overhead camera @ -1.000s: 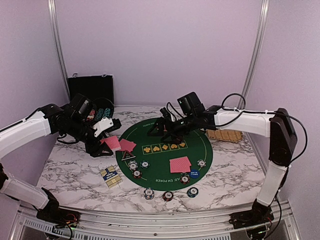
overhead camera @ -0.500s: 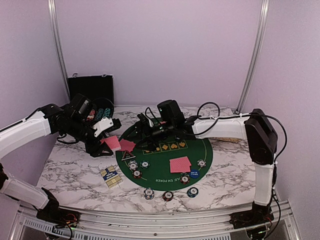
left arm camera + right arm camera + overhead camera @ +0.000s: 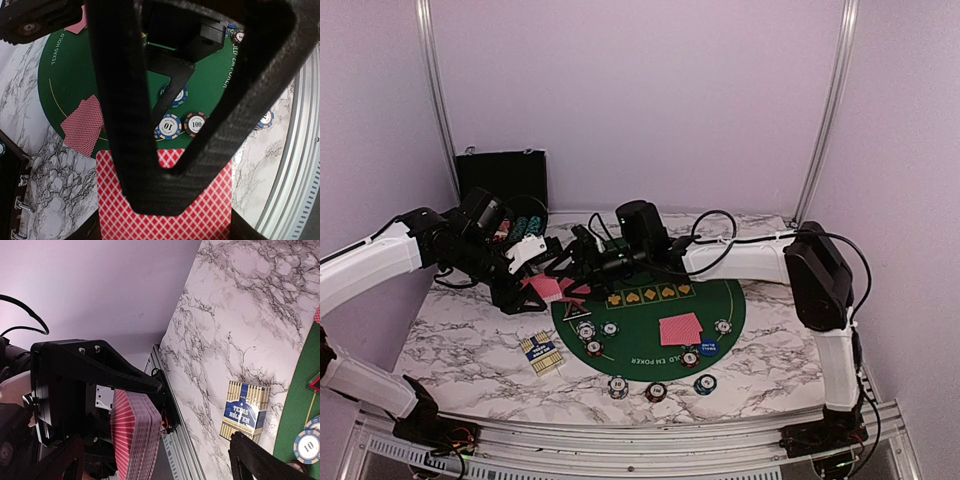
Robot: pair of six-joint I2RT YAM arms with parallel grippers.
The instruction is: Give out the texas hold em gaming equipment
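My left gripper (image 3: 542,283) is shut on a deck of red-backed playing cards (image 3: 165,210), held tilted above the left rim of the green poker mat (image 3: 650,305). My right gripper (image 3: 568,268) has come across the mat and stands open right beside that deck (image 3: 137,435), its fingers (image 3: 55,460) spread wide and not touching it. Dealt cards lie on the mat at left (image 3: 577,291) and near the middle (image 3: 680,328). Striped chips (image 3: 585,330) and a blue button (image 3: 708,347) sit on the mat. Three more chips (image 3: 656,391) lie just off its near edge.
A blue and gold card box (image 3: 540,352) lies on the marble left of the mat. The black hinged case (image 3: 502,178) stands open at the back left, chips in it behind my left arm. My right arm (image 3: 740,258) spans the back of the mat.
My right arm has swung left across the mat, bringing its open gripper up to the deck. The left arm and deck have stayed put.
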